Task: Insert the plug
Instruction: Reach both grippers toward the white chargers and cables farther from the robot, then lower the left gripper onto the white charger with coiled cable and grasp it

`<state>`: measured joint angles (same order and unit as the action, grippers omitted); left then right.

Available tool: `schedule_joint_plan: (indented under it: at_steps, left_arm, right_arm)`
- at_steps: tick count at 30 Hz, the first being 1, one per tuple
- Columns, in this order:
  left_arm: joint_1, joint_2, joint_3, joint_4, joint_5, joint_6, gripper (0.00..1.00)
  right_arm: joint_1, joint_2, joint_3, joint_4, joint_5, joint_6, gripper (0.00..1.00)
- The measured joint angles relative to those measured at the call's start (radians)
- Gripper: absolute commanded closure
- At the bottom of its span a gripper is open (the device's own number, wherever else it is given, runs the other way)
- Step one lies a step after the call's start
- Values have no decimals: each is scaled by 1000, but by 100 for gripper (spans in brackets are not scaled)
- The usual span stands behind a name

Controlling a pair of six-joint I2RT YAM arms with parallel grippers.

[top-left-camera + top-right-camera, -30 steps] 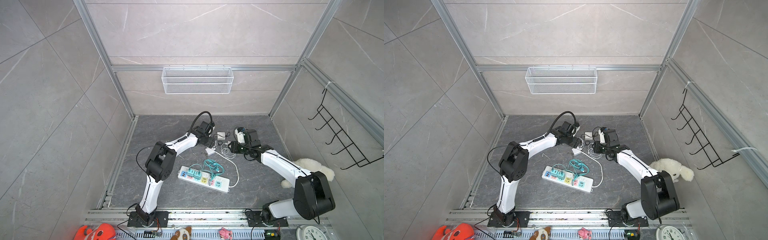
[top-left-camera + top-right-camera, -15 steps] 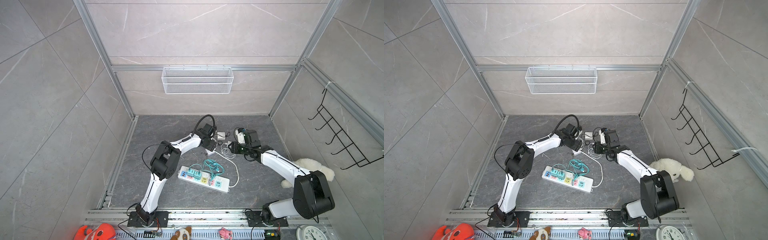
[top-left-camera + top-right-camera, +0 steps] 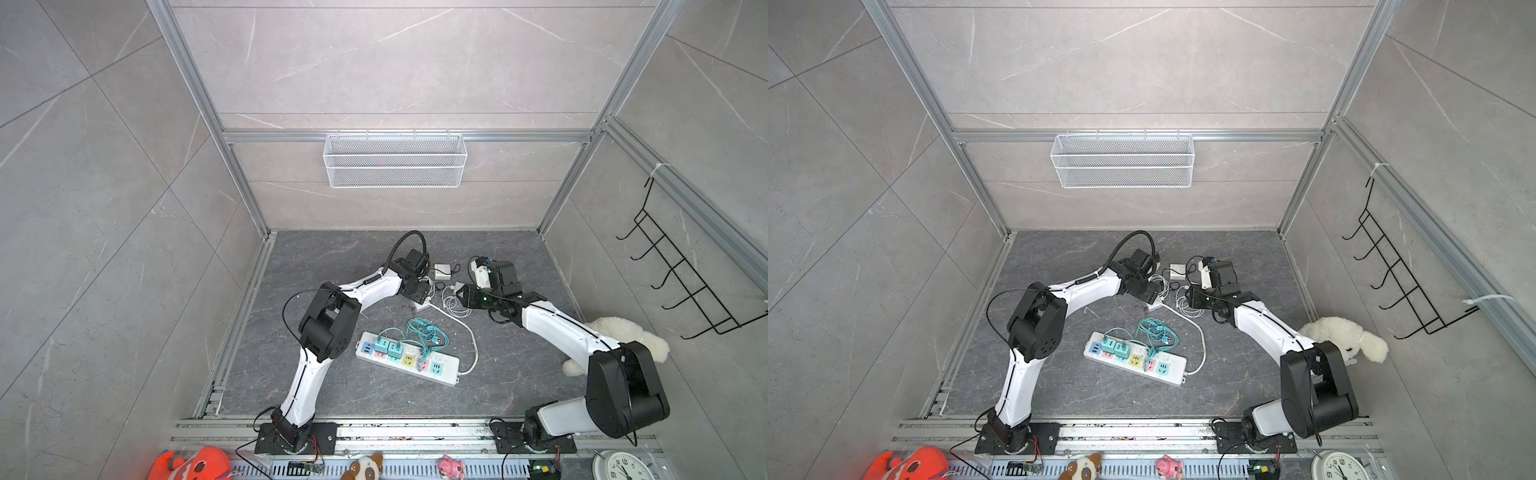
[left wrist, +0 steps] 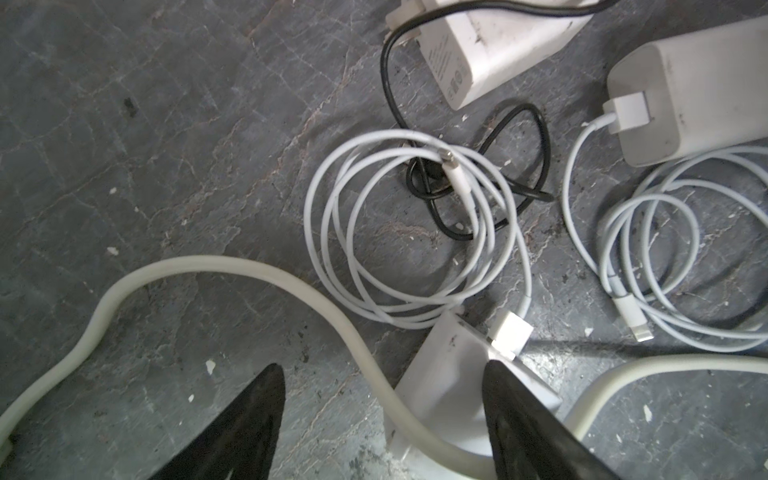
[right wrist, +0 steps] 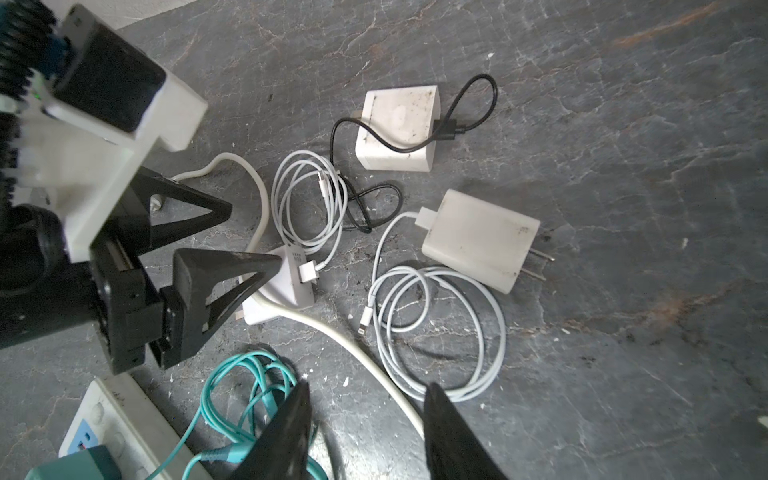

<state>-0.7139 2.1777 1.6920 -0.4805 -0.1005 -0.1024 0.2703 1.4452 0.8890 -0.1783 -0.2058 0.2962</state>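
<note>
In a top view the left gripper [image 3: 420, 294] is hovering over the charger plug [image 3: 422, 308] just below frame centre. The right gripper [image 3: 460, 296] is sitting to its right, and the power strip [image 3: 409, 363] is lying below both.

In the left wrist view the left gripper [image 4: 382, 365] is standing wide open. The charger plug [image 4: 446, 374] is lying at lower centre between its fingers, ungripped.

In the right wrist view the right gripper [image 5: 369, 384], at the bottom edge, is gaping partway and holding nothing. The charger plug [image 5: 291, 274] is lying left of centre.

place: robot test cell | evidence: aluminium frame [image 3: 407, 136], tiled walls [image 3: 395, 62]
</note>
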Motion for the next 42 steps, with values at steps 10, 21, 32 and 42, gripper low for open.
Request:
schedule_joint_plan:
  at_steps: [10, 21, 32, 42]
  left_arm:
    - [-19, -67, -85, -47, -25, -30, 24]
    - [-57, -77, -122, -78, -29, -60, 25]
    - [-78, -77, -142, -116, -63, -55, 25]
    - [-78, -75, -74, -117, -72, -46, 25]
  right_arm:
    - [-3, 0, 0, 4, -1, 0, 53]
    - [-7, 0, -3, 9, -8, 0, 53]
    - [-9, 0, -8, 16, -30, 0, 53]
    - [-9, -7, -11, 18, -34, 0, 52]
